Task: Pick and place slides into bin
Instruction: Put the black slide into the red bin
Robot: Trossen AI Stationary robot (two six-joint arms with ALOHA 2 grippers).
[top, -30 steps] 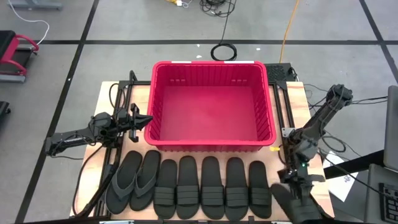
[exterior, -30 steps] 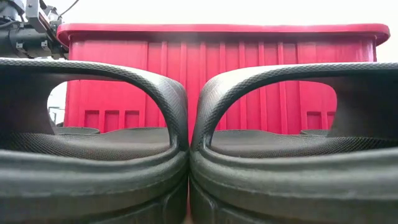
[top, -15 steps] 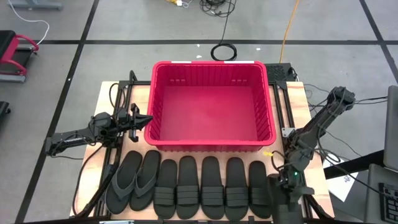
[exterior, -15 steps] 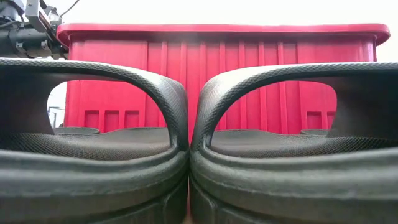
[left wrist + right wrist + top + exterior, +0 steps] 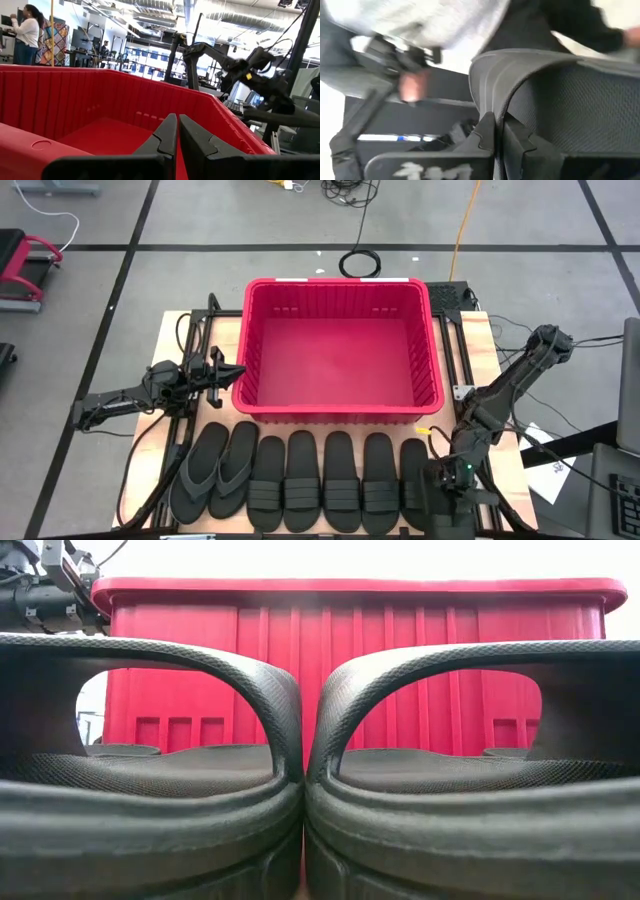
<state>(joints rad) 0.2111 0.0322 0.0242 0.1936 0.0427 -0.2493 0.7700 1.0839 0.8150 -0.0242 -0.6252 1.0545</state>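
The red bin (image 5: 340, 412) stands in the middle of the table. Along the near edge lies a row of black slides on their soles: two thong ones (image 5: 215, 472) at the left, then several ribbed-strap ones (image 5: 340, 485). My right gripper (image 5: 447, 492) is at the near right, next to the last slide of the row. It is shut on one more ribbed slide (image 5: 440, 518). My left gripper (image 5: 238, 372) waits shut beside the bin's left wall, its fingers (image 5: 177, 125) pointing over the rim. In the low view two slides (image 5: 300, 740) fill the front, with the bin (image 5: 360, 670) behind. My right gripper pinches the held slide by the edge of its wide ribbed strap (image 5: 492, 100) between its two fingers. The strap arches away beyond the fingertips, and the textured sole (image 5: 580, 100) sits beside it. Whether any part of the slide still rests on the table, I cannot tell.
Black frame rails (image 5: 190, 340) and cables run along both sides of the bin. A cable coil (image 5: 358, 262) lies on the floor beyond the table. White paper (image 5: 550, 470) lies off the table's right edge. People stand far off in the room (image 5: 25, 35).
My right gripper has moved toward the table's left and risen, carrying the ribbed slide from the near right corner over to the right end of the row. Its wrist has tipped and rolled a little. It has stayed shut on the strap.
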